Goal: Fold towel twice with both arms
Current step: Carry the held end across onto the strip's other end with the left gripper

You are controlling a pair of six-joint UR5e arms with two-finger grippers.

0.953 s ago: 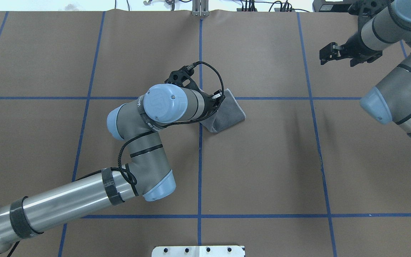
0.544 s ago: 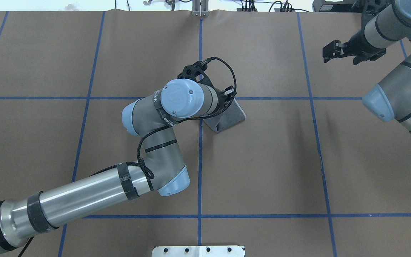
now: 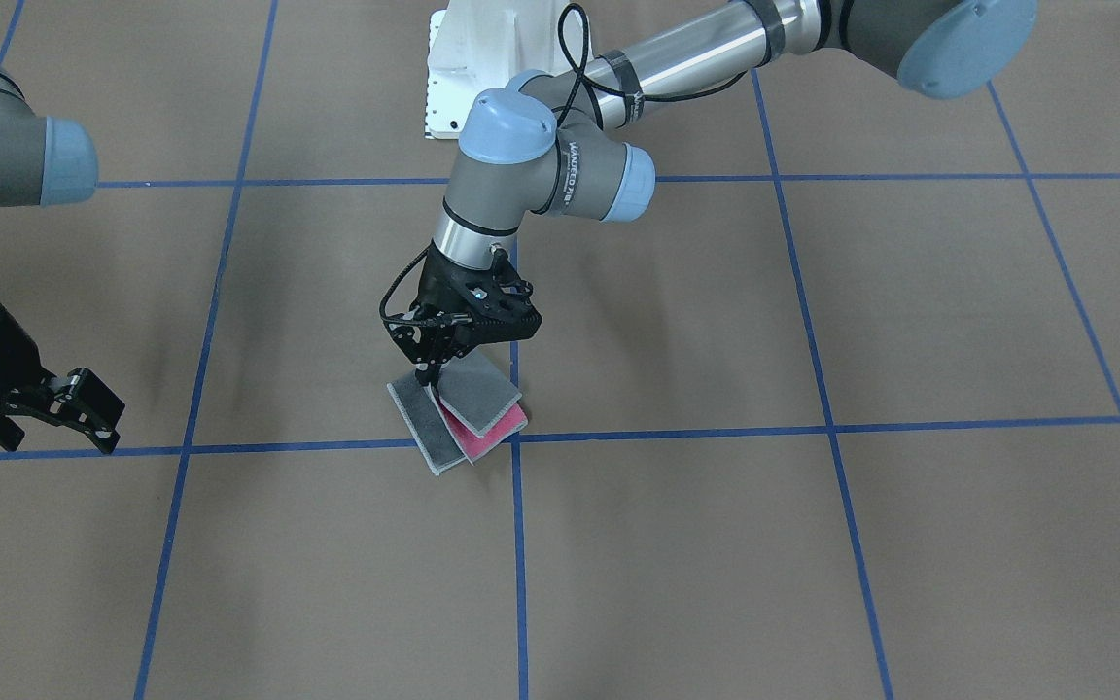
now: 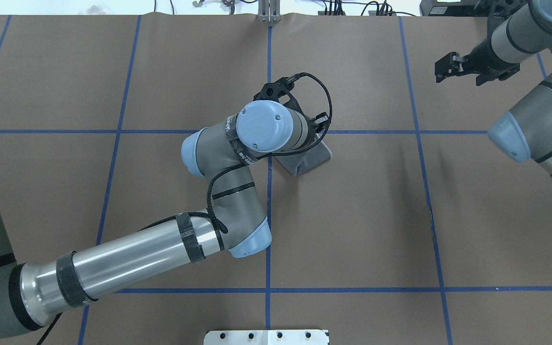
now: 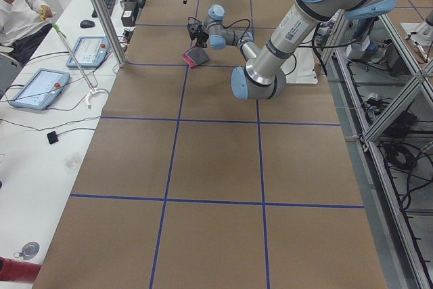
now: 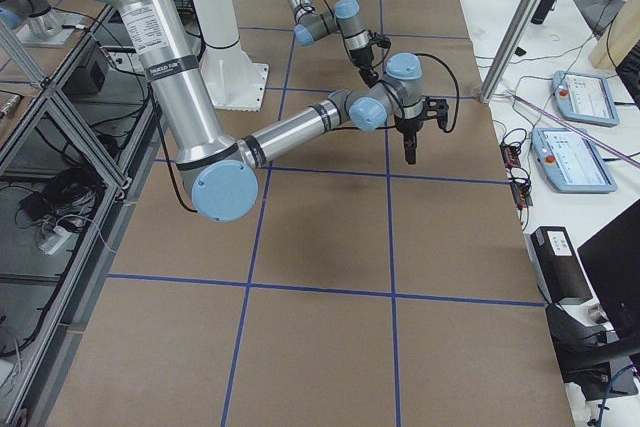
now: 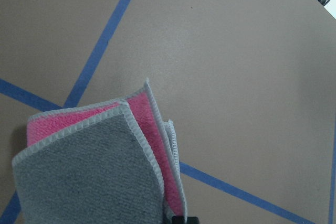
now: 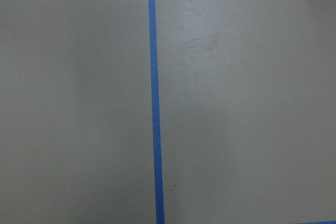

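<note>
Towel [image 3: 424, 423] is seen near the middle of the tabletop [image 3: 813, 544], at a crossing of blue tape lines [image 3: 677, 433]. It is partly folded, with pink showing between grey layers. One raised grey flap is pinched by the left gripper [image 3: 434, 371], which sits right above the cloth. The folded strip's long axis runs diagonally to the tape grid. The right gripper [image 3: 84, 408] is held well apart near the tabletop's far right and appears spread and empty. The left arm is judged far nearer, so the flap is probably to be laid down over the pink by it.

2 grey-and-silver arms [image 4: 127, 258] carry light blue caps [image 4: 264, 125], black cables [image 4: 208, 194].
</note>
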